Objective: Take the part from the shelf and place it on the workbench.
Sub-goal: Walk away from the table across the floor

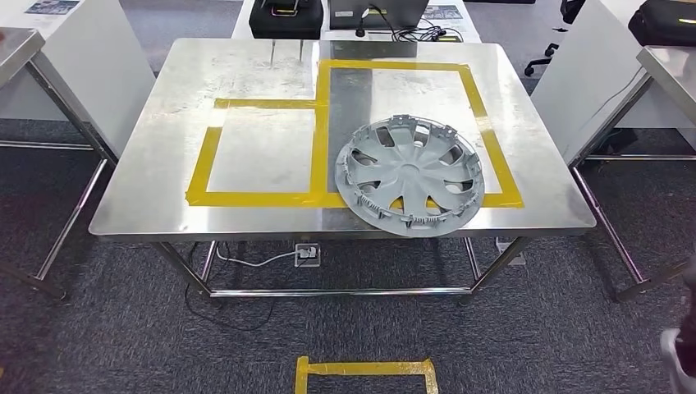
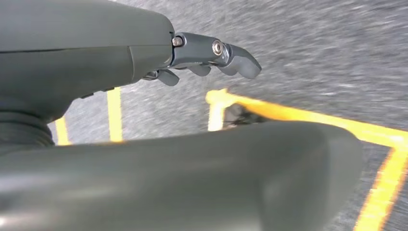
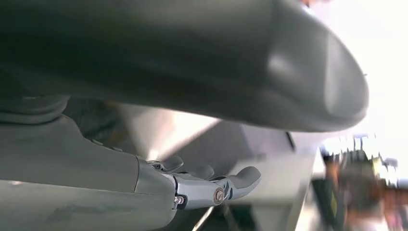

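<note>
No text, label, brand, number or sign is legible in any view.

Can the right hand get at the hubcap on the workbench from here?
Probably yes. The hubcap lies flat at the workbench near edge, right of middle, overhanging the yellow tape, with nothing on or beside it. The right hand hangs low, holding nothing, so the arm must first rise.

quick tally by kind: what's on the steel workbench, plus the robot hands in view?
Hubcap: 1, grey, lying flat inside the right yellow tape box, its near edge over the tape line.
Yellow tape boxes on the workbench: 2.
Robot hands: 2, left hand, right hand, both holding nothing.
Total: 5.
</note>
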Tool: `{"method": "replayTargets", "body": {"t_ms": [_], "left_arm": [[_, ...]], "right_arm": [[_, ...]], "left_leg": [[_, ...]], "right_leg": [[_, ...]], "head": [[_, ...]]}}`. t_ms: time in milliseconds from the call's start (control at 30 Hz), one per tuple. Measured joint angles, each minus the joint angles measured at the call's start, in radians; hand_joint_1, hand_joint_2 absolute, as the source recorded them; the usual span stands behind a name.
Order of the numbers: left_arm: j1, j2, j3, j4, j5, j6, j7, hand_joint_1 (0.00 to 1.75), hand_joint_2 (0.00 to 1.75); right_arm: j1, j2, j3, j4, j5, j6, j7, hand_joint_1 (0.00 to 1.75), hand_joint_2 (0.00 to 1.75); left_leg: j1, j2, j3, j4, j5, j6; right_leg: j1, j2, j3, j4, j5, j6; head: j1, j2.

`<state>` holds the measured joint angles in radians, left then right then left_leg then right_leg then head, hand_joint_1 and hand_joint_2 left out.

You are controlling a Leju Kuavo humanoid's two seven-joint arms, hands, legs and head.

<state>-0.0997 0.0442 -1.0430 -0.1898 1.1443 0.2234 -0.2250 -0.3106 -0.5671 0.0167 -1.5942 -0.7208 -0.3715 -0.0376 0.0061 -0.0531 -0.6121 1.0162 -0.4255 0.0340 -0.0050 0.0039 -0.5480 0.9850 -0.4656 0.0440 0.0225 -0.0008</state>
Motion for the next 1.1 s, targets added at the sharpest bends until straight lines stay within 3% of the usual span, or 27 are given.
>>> {"method": "replayTargets", "body": {"t_ms": [200,333,500,633,733,800,1000,1100], "left_arm": [[-0.004,-0.006,0.001,0.0,-0.004,-0.053,0.032,0.0,0.0],[-0.002,-0.018,0.008,-0.002,0.027,-0.076,0.073,0.0,0.0],[-0.004,-0.029,0.011,-0.002,0.032,-0.074,0.086,0.0,0.0],[-0.006,-0.034,0.013,-0.003,0.035,-0.068,0.098,0.0,0.0],[-0.01,-0.039,0.016,-0.003,0.039,-0.061,0.133,0.0,0.0],[-0.013,-0.043,0.016,-0.004,0.04,-0.074,0.153,0.0,0.0],[-0.018,-0.048,0.016,-0.006,0.019,-0.124,0.17,0.0,0.0],[-0.018,-0.046,0.016,-0.006,0.028,-0.118,0.184,0.0,0.0]], "right_arm": [[0.267,-0.02,-0.269,-0.044,0.028,-0.01,0.003,0.0,0.0],[0.385,0.023,-0.423,0.048,0.101,0.1,-0.037,0.0,0.0],[0.426,0.091,-0.564,0.2,0.171,0.177,-0.089,0.0,0.0],[0.418,0.141,-0.638,0.302,0.233,0.136,-0.031,0.0,0.0],[0.365,0.184,-0.644,0.496,0.354,0.106,-0.036,0.0,0.0],[0.323,0.225,-0.624,0.647,0.442,0.098,0.033,0.0,0.0],[0.261,0.41,-0.496,0.977,0.678,0.152,0.42,0.0,0.0],[0.252,0.48,-0.419,1.082,0.748,0.192,0.501,0.0,0.0]], "left_leg": [[-0.001,0.002,0.005,0.0,-0.008,0.001],[-0.001,0.002,0.012,0.0,-0.015,0.001],[-0.003,0.006,0.014,0.0,-0.016,0.001],[-0.002,0.007,0.015,-0.001,-0.017,0.0],[-0.001,0.009,0.015,-0.002,-0.018,-0.001],[0.001,0.009,0.016,-0.002,-0.018,-0.001],[0.003,0.007,0.02,-0.004,-0.018,-0.002],[0.001,0.007,0.02,-0.003,-0.018,-0.003]], "right_leg": [[-0.001,0.002,-0.008,-0.001,-0.009,0.001],[-0.001,0.002,-0.003,-0.002,-0.014,0.0],[-0.002,0.005,-0.002,-0.002,-0.015,0.0],[-0.002,0.006,-0.001,-0.001,-0.017,-0.001],[0.0,0.007,0.001,-0.001,-0.017,-0.002],[0.002,0.008,0.002,-0.001,-0.017,-0.002],[0.004,0.007,0.011,0.0,-0.018,-0.005],[0.002,0.006,0.017,0.0,-0.018,-0.006]], "head": [[-0.002,0.0],[0.0,0.0],[-0.002,0.0],[-0.003,0.0],[-0.003,0.0],[-0.002,0.0],[0.0,0.0],[-0.003,0.0]]}}
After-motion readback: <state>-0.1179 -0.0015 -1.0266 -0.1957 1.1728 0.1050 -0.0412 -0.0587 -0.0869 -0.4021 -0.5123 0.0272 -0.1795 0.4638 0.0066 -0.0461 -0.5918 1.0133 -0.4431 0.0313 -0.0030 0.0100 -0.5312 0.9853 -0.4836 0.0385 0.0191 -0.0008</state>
